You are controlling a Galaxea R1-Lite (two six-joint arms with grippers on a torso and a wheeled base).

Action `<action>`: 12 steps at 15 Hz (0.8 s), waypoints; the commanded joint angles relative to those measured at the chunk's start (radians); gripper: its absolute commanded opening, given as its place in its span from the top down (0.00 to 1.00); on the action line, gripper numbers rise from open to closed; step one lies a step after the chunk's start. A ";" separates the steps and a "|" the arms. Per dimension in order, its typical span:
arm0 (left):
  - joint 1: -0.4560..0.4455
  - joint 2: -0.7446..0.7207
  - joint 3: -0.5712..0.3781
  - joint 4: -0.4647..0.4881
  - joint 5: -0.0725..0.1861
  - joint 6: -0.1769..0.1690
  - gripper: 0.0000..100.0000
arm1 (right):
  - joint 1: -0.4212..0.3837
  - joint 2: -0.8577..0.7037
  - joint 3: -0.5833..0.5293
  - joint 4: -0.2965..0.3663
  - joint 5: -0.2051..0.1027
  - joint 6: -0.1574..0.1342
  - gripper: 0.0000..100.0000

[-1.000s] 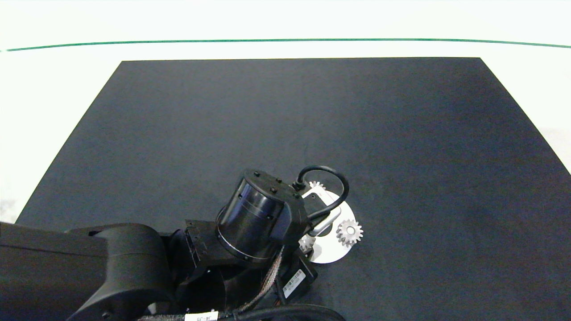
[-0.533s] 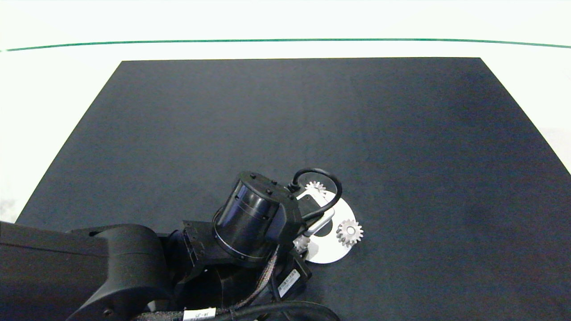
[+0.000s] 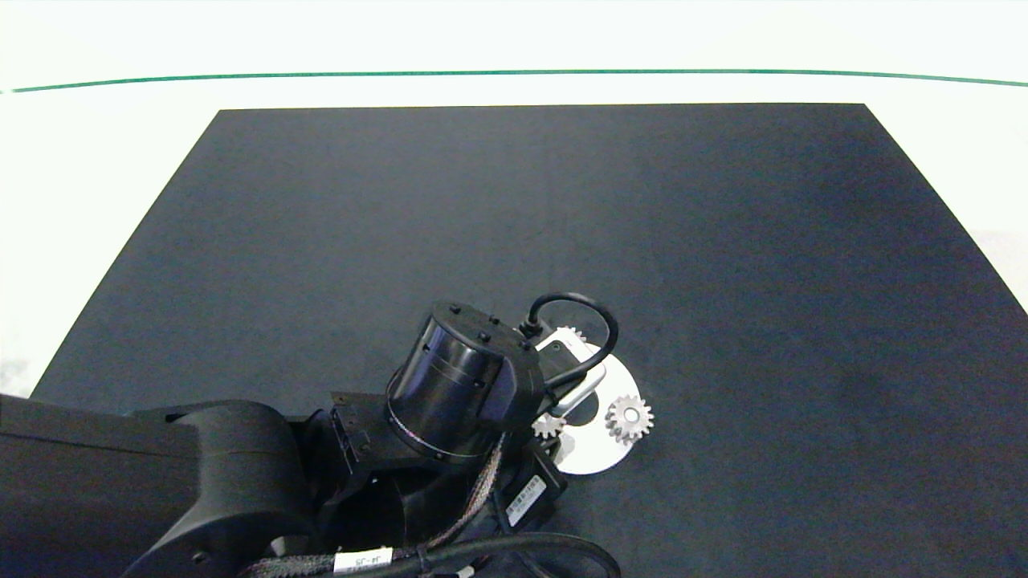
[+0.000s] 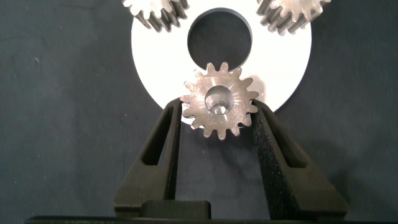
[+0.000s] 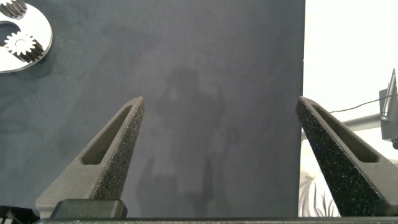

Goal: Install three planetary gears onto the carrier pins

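Between the fingers of my left gripper (image 4: pixel 217 109) sits one silver planetary gear (image 4: pixel 219 101), gripped by its teeth over the near rim of the white disc (image 4: pixel 283 68). In the head view this gear (image 3: pixel 548 425) peeks out beside the left arm's wrist (image 3: pixel 462 385). Two more gears (image 4: pixel 157 12) (image 4: pixel 292 12) sit on the disc on the far side of its centre hole (image 4: pixel 221 38). The carrier pins are hidden under the gears. My right gripper (image 5: pixel 219 102) hangs open over bare mat, far from the disc (image 5: pixel 28 28).
A black mat (image 3: pixel 723 281) covers the table, with white table surface (image 3: pixel 96 160) around it and a green line (image 3: pixel 514 72) at the back. The left arm (image 3: pixel 201 482) fills the front left. The right arm is outside the head view.
The left wrist, with the gear in its fingers, shifted slightly left and then a little toward the back. The two gears on the disc stayed put.
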 commanded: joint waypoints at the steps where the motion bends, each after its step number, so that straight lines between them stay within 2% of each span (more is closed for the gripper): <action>1: 0.000 0.009 0.005 -0.002 0.002 0.000 0.90 | 0.000 0.001 -0.001 0.003 -0.003 -0.002 0.00; 12: 0.014 0.002 0.025 -0.002 0.002 -0.004 0.90 | 0.016 0.003 -0.007 0.003 -0.003 0.000 0.00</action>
